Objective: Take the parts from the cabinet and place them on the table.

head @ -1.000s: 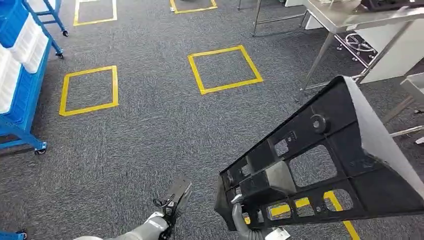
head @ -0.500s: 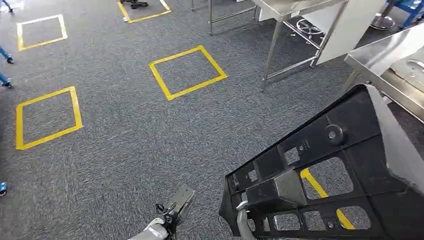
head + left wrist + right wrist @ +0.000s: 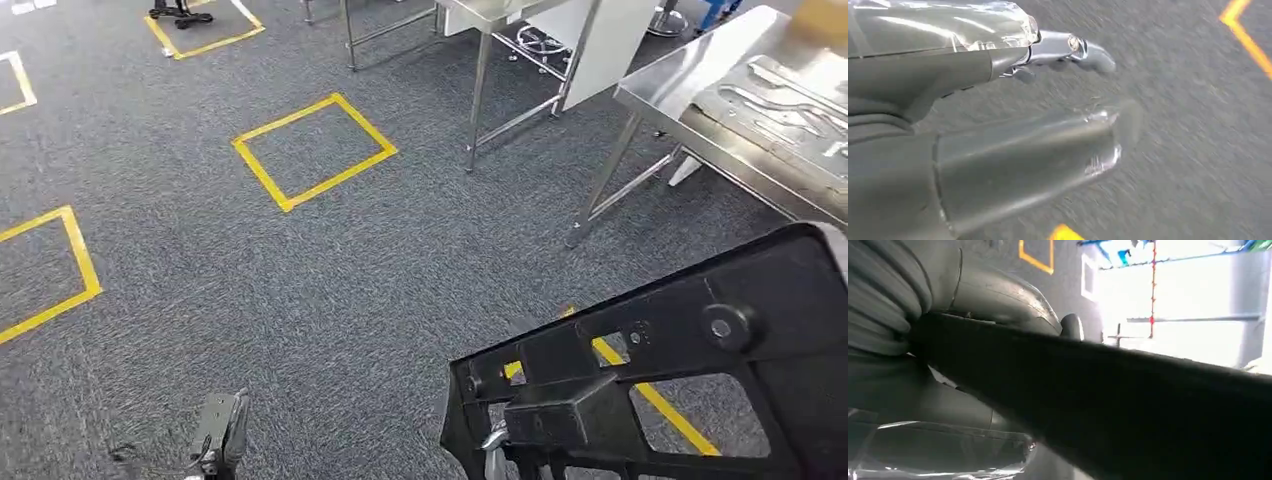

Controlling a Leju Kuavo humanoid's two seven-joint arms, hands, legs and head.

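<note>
**Black part carried near the steel table**

The right hand [image 3: 497, 445] grips the large black plastic part [image 3: 690, 370] at its narrow lower end, fingers wrapped round the frame; in the right wrist view the part [image 3: 1128, 395] crosses in front of the grey thumb [image 3: 998, 295]. The part is held in the air above the grey carpet [image 3: 330, 290], its wide end just short of the steel table [image 3: 690, 90], on whose top lie pale flat pieces [image 3: 790, 105]. The left hand [image 3: 1063, 90] hangs low, well apart from the table, holding nothing, fingers stretched out and apart over the carpet. A yellow tape square [image 3: 313, 150] lies on the floor left of the table.
</note>
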